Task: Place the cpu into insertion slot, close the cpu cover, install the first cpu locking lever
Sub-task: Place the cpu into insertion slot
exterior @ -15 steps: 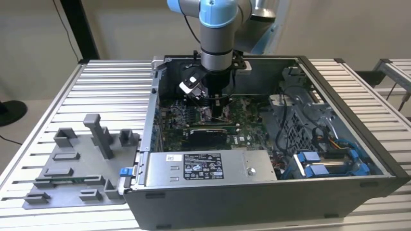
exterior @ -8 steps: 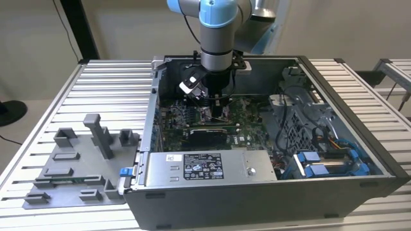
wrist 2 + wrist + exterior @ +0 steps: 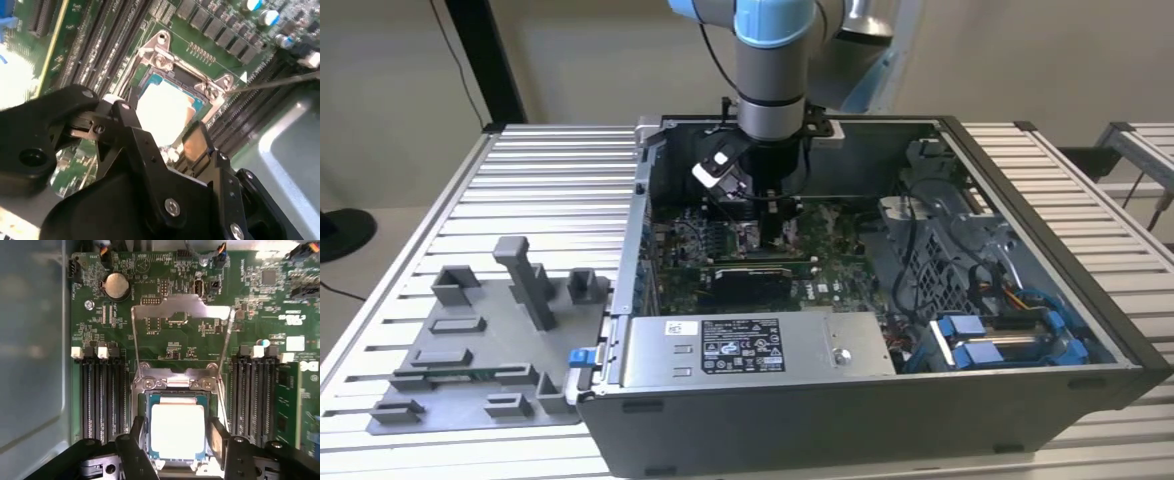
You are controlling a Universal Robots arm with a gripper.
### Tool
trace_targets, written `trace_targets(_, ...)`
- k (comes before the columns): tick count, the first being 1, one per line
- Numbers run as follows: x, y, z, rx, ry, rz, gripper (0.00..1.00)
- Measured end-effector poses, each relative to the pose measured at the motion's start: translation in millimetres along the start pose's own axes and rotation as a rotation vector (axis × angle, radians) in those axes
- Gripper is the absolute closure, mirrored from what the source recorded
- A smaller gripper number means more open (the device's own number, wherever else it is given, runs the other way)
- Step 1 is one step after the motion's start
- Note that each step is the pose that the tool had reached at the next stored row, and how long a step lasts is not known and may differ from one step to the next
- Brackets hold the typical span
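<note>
Over insertion slot [image 3: 150,385], hand [image 3: 177,424] straddles seated cpu [image 3: 178,437]; gripping or slightly apart, cannot tell.

Support is a ribbed aluminium-profile table [image 3: 547,190]. The open computer case [image 3: 854,420] sits flat on it, side panel off, internals facing up (it takes most of the top). Everything else is referenced to the case. A grey fixture plate [image 3: 454,395] lies flat on the slats just beside the case, on the exterior view's left of it; can't tell if its edge touches the case wall. The plate carries several grey upright blocks, with the tallest post [image 3: 530,285] on the half nearer the case. Table slats also show in front of the case and on the exterior view's right of it. A second slatted surface [image 3: 1141,140] stands apart, beyond the case's far right corner.
</note>
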State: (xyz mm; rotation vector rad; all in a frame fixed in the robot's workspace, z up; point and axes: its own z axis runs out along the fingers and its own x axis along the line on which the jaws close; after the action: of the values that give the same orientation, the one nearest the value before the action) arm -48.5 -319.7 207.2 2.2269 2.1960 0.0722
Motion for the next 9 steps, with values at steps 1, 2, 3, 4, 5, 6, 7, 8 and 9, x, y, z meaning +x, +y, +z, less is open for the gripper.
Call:
trace_targets(1, 0.1, 0.2, -4.6, -0.0002, 0.0002, 0.0, 0.0)
trace_targets(2, 0.2, 0.5, -9.3, 0.0, 0.0, 0.0, 0.0)
trace_targets(3, 0.3, 0.6, -13.7, -0.0001, 0.0001, 0.0, 0.0)
trace_targets(4, 0.4, 0.8, -18.0, -0.0001, 0.0001, 0.0, 0.0)
trace_targets(5, 0.5, 1.0, -22.3, 0.0, 0.0, 0.0, 0.0)
trace_targets(6, 0.6, 1.2, -26.2, -0.0001, 0.0002, 0.0, 0.0)
trace_targets(7, 0.7, 1.4, -29.4, 0.0, 0.0002, 0.0, 0.0)
trace_targets(8, 0.8, 1.5, -32.5, -0.0002, 0.0008, 0.0, 0.0)
trace_targets(9, 0.8, 1.6, -35.5, 0.0, 0.0012, 0.0, 0.0)
